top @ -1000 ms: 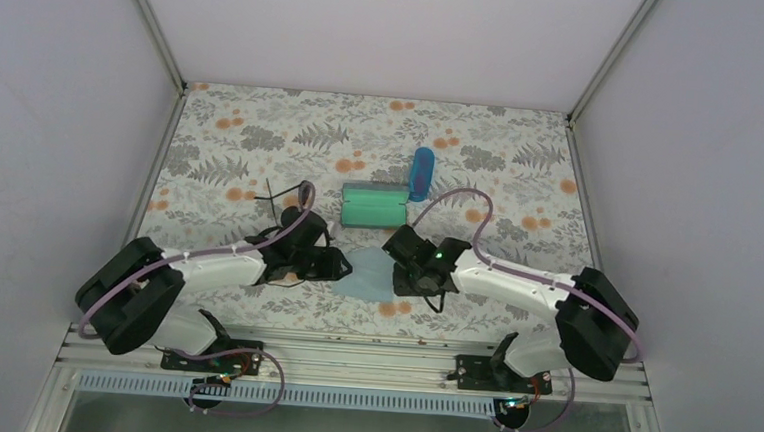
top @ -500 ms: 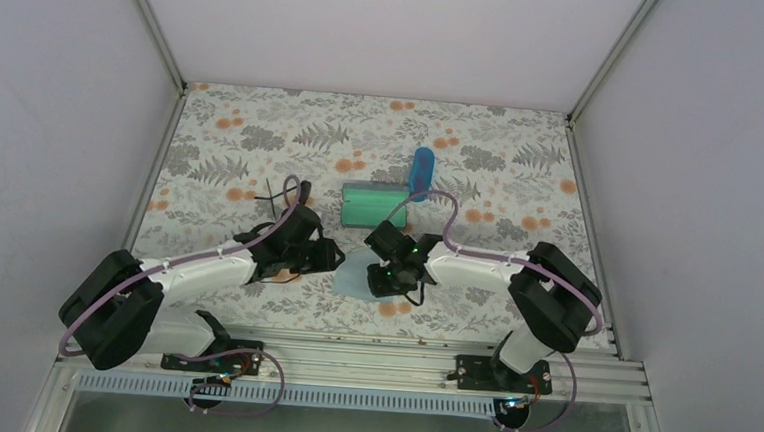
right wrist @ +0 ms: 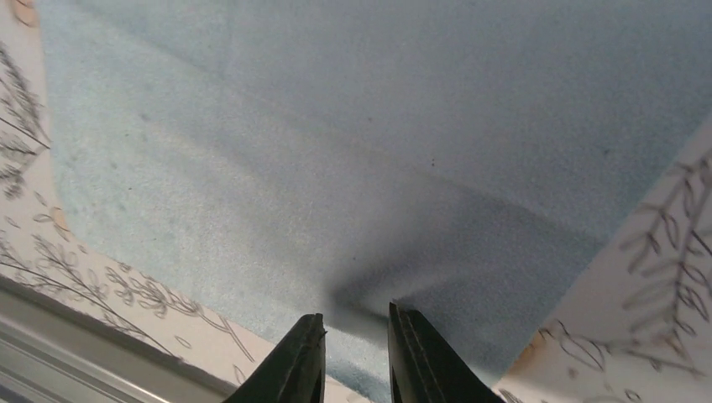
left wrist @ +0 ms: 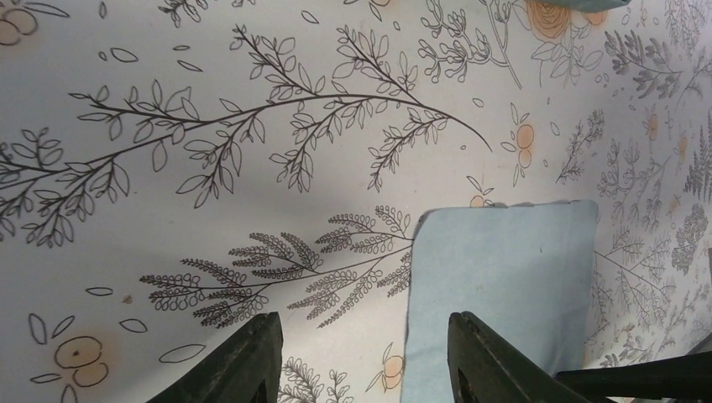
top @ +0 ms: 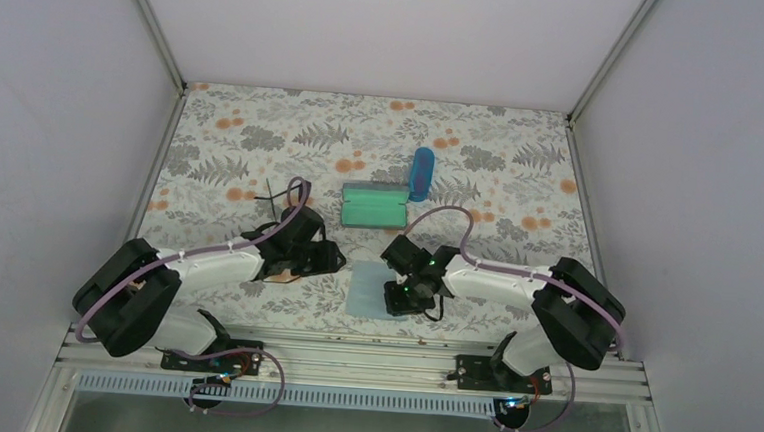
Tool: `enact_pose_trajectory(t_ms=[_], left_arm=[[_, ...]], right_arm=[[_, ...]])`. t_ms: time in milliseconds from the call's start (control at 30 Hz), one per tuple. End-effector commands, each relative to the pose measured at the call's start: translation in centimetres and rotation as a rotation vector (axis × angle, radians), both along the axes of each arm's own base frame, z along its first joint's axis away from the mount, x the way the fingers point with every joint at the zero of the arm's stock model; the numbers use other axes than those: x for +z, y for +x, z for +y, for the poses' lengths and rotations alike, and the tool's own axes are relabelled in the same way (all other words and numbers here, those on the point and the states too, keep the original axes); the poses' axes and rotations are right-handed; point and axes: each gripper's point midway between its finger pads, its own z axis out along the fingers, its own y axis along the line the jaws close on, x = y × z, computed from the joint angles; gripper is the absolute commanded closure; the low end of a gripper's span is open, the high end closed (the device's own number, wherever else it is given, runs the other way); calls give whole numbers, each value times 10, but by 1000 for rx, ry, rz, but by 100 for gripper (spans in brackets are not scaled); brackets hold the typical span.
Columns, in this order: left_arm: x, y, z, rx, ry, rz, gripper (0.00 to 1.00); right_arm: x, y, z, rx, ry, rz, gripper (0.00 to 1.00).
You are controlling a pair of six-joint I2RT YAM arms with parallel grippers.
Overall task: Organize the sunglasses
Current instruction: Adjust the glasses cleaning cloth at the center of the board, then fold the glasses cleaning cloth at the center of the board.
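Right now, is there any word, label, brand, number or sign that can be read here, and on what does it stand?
No text can be read. The light blue cloth is plain; the green case and the blue case show no label; the tablecloth has only flowers and leaves.

The cloth (top: 372,288) lies flat at the near middle of the table (top: 522,154), between the two arms. The left gripper (top: 327,260) sits just left of it, low over the table. The right gripper (top: 398,299) is over the cloth's right part — fingertips down by its near edge. Behind the cloth lies the open case (top: 375,206), and the upright case (top: 422,173) stands just behind and right of that. The sunglasses (top: 272,193) lie left of the open case — behind the left gripper.
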Motion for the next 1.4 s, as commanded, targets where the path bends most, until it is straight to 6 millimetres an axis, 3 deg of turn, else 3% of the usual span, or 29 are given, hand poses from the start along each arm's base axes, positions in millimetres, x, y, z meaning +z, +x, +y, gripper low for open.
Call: enact_pose_trajectory(t_ms=[0,100,233,333,400,533,600,700,933,1367], left_arm=[[11,6,-13,-35,-54,-21,50],[13,5,-18,-59,-77,-28,50],[15,2,-23,-92,-101,-24,50],[15,2,-28,-111,-111,-26,50],[14,4,-31,-120,-107,-30,50],[11,11,-31,-123,-47,-36,54],[8,12,-32,-131,-16,-36,55],[0,12,-34,-146,9,-18,55],[-11,7,-45,-194,39,11,60],[-19,-1,-56,-245,56,38,62]], right_arm=[[-9,-22,-37,-20,-147,73,77],[1,-10,-29,-11,-129,25,77],[30,14,-11,-26,-61,-90,76],[48,41,-12,-101,-60,-199,64],[50,61,-24,-165,-100,-257,59],[35,88,-49,-242,-181,-295,59],[30,96,-52,-246,-191,-305,60],[24,102,-44,-213,-167,-304,60],[2,102,-51,-208,-200,-259,67],[-9,89,-54,-185,-180,-215,74]])
